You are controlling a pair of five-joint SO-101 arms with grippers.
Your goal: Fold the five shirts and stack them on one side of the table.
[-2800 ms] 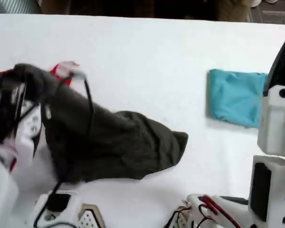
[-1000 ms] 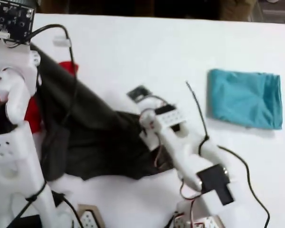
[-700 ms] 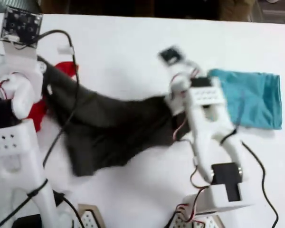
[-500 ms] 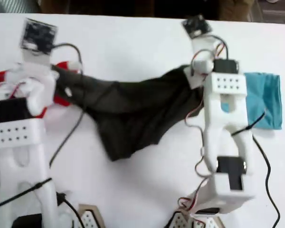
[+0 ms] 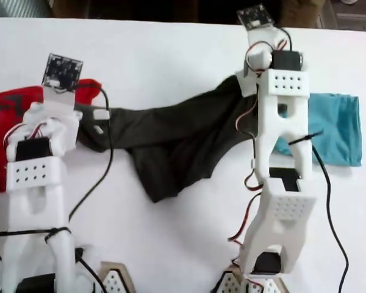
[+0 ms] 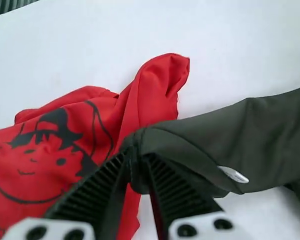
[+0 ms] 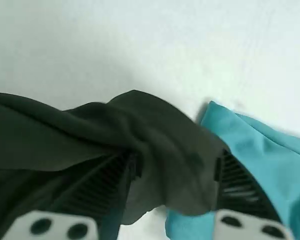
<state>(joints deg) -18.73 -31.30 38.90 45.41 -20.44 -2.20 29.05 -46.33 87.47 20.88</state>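
A dark shirt (image 5: 171,137) was stretched across the middle of the white bench (image 5: 158,49), its long axis running side to side between 2 arms. Its right end sat a little farther from the arm bases than its left. A loose flap sagged from the taut edge toward those bases, and how much of it rested on the bench could not be told.

The left gripper (image 6: 137,167) had its jaws clenched on a bunched corner at 1 end, just over the edge of a crumpled red shirt (image 6: 50,145) on the bench's left side. The right gripper (image 7: 172,170) had its jaws open around a thick wad of the same fabric at the other end, right beside a folded teal shirt (image 5: 332,131).

Each arm therefore had its own end of the garment, the left end a little nearer the bases than the right. Spreading it flat for folding appeared to be the step in hand — and that likely called for both ends lying clear of the red and teal shirts on either side.
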